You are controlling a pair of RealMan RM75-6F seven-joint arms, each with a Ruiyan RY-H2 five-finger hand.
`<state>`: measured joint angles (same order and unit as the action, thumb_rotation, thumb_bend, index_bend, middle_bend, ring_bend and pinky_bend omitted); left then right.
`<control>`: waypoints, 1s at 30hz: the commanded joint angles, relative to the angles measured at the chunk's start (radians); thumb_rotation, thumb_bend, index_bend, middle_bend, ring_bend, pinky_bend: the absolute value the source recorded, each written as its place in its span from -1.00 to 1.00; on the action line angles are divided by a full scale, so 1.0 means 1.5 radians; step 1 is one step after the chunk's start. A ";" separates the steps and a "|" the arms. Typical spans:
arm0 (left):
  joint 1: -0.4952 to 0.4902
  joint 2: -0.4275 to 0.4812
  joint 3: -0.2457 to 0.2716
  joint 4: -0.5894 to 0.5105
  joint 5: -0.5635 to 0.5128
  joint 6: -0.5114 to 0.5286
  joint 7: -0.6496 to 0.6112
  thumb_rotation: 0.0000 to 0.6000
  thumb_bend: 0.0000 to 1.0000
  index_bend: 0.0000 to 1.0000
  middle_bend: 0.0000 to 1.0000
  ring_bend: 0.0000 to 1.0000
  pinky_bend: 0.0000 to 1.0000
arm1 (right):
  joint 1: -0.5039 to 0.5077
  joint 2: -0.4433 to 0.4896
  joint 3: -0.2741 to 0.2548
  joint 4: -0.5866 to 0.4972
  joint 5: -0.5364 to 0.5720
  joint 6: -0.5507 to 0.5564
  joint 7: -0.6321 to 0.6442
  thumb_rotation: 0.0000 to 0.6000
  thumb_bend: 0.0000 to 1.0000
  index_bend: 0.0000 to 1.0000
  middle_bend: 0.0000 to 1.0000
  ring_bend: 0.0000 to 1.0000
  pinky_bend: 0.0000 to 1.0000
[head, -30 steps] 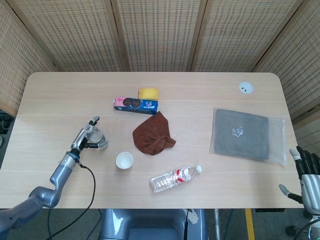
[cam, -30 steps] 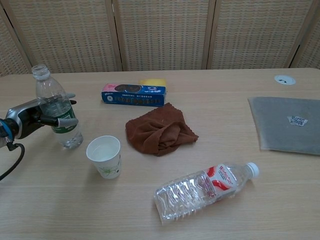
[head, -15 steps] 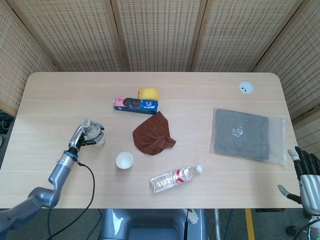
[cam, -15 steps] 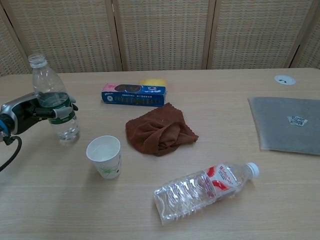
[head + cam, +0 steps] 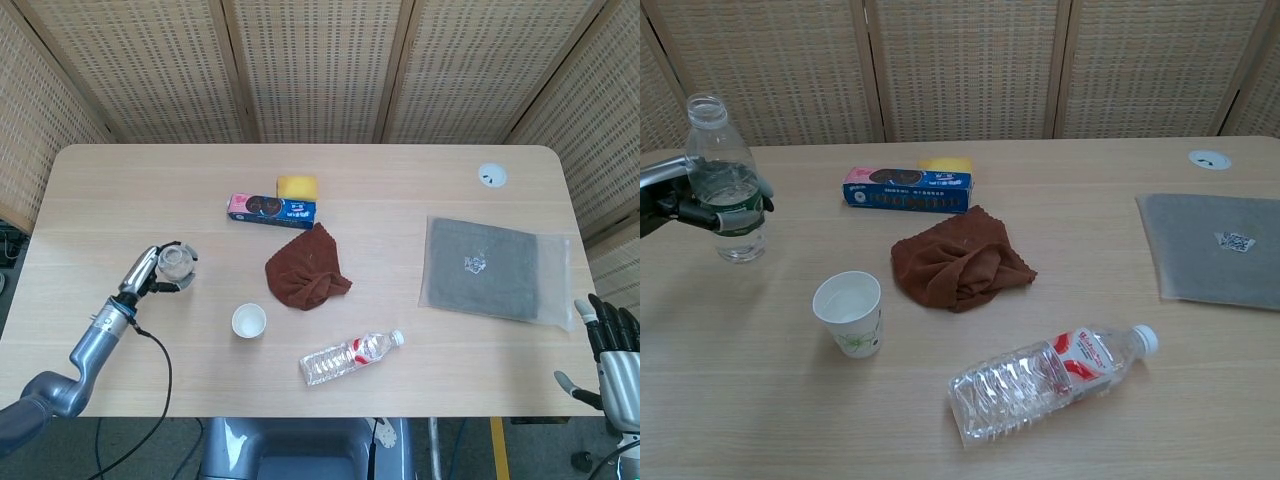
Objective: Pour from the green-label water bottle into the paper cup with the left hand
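My left hand (image 5: 147, 275) (image 5: 680, 200) grips the green-label water bottle (image 5: 173, 263) (image 5: 723, 180) around its middle, holding it upright with no cap, left of the paper cup (image 5: 248, 321) (image 5: 849, 314). The bottle is about half full and its base is at or just above the tabletop. The cup stands upright, white inside, apart from the bottle. My right hand (image 5: 608, 352) hangs off the table's front right corner, fingers spread, holding nothing.
A brown cloth (image 5: 306, 268) (image 5: 960, 258) lies right of the cup. A red-label bottle (image 5: 352, 356) (image 5: 1048, 379) lies on its side near the front. A blue biscuit box (image 5: 271, 209), yellow sponge (image 5: 296, 186) and grey pouch (image 5: 496, 268) lie further off.
My left hand has carried the green-label bottle leftward and away from the cup, bringing it from a slight tilt to upright. The right hand has hardly moved.
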<state>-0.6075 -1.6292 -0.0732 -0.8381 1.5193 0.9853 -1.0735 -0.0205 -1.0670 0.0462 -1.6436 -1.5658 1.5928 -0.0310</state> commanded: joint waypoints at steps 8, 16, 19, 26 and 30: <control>-0.001 0.140 0.045 -0.145 0.033 0.007 0.295 1.00 0.13 0.18 -0.04 -0.40 -0.43 | -0.004 0.005 -0.003 -0.004 -0.009 0.008 0.008 1.00 -1.00 -1.00 -1.00 -1.00 -1.00; -0.006 0.180 0.044 -0.224 0.006 -0.023 0.452 1.00 0.14 0.18 -0.04 -0.40 -0.43 | -0.004 0.006 -0.004 -0.005 -0.011 0.009 0.008 1.00 -1.00 -1.00 -1.00 -1.00 -1.00; -0.011 0.184 0.041 -0.252 -0.015 -0.044 0.534 1.00 0.14 0.19 -0.04 -0.40 -0.42 | -0.004 0.005 -0.005 -0.006 -0.012 0.009 0.007 1.00 -1.00 -1.00 -1.00 -1.00 -1.00; -0.021 0.175 0.028 -0.284 -0.069 -0.078 0.650 1.00 0.14 0.19 -0.04 -0.40 -0.42 | -0.003 0.005 -0.005 -0.006 -0.012 0.008 0.007 1.00 -1.00 -1.00 -1.00 -1.00 -1.00; -0.030 0.160 0.019 -0.292 -0.098 -0.095 0.710 1.00 0.14 0.19 -0.04 -0.40 -0.42 | -0.003 0.006 -0.004 -0.005 -0.011 0.008 0.009 1.00 -1.00 -1.00 -1.00 -1.00 -1.00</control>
<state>-0.6417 -1.3748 -0.0342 -1.2627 1.4011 0.8626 -0.0509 -0.0256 -1.0584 0.0397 -1.6515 -1.5825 1.6045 -0.0179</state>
